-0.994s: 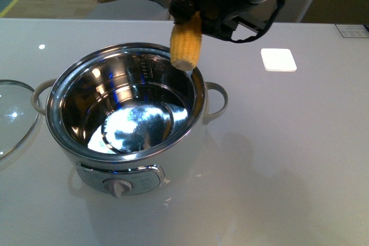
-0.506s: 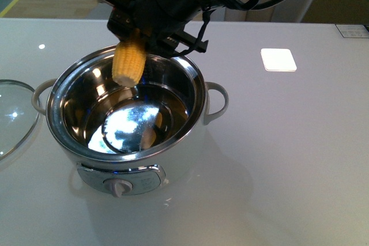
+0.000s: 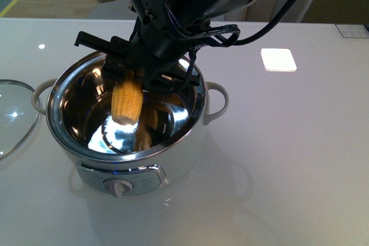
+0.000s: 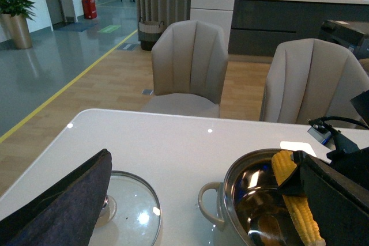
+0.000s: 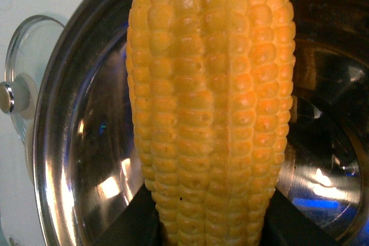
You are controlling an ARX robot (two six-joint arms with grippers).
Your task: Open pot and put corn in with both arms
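While the corn [image 3: 126, 102] hangs upright inside the mouth of the pot [image 3: 179, 159], its upper end is clamped between the black fingers of the right gripper [image 3: 131, 78]. The cob's pale cut end points down and sits below the rim line, near the middle of the bowl. A yellow reflection shows on the steel just under it. Whether the end touches the bowl's floor cannot be told. In the right wrist view the cob fills most of the picture, with rows of kernels running lengthwise and dark jaw edges pressed to both sides at its base. The right arm comes in from above the far rim, cables looping beside it.

The pot stands open on the white table [image 3: 288, 171], with its dial [image 3: 120, 188] facing the camera and 2 cream loop handles at its sides. A glass lid [image 3: 11, 116] lies flat on the table to the pot's left, apart from it. The left gripper [image 4: 202, 159] hovers near the lid with its jaws spread wide, gripping nothing. A small white square [image 3: 278, 59] lies on the table beyond the pot's right handle. Behind the table stand 2 beige chairs [image 4: 190, 61].
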